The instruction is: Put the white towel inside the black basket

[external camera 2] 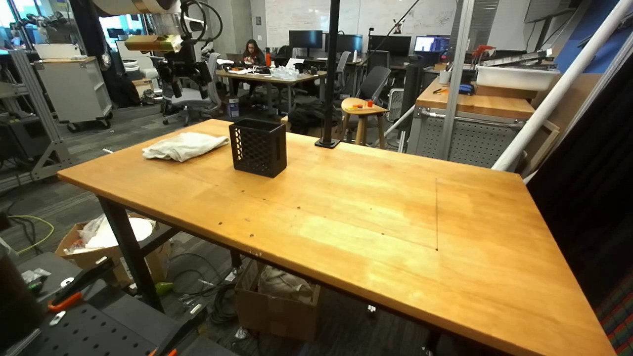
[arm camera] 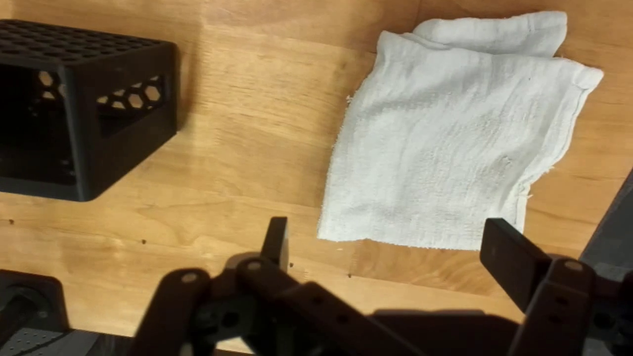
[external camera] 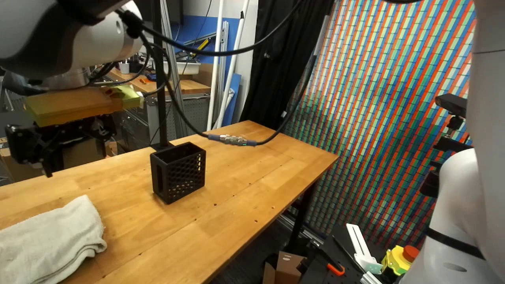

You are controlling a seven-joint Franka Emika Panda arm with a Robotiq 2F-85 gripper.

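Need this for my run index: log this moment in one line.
gripper open, raised, holding nothing | towel folded on table, apart from basket | basket upright on table | towel not yet grasped

In both exterior views the white-and-dark-grey robot arm extended from the upper left, its silver cylindrical wrist directed downward. Below it hung the black, jointed two-finger gripper, tips pointing down, its flat-faced, blocky black fingers spread wide apart, facing each other across a gap.
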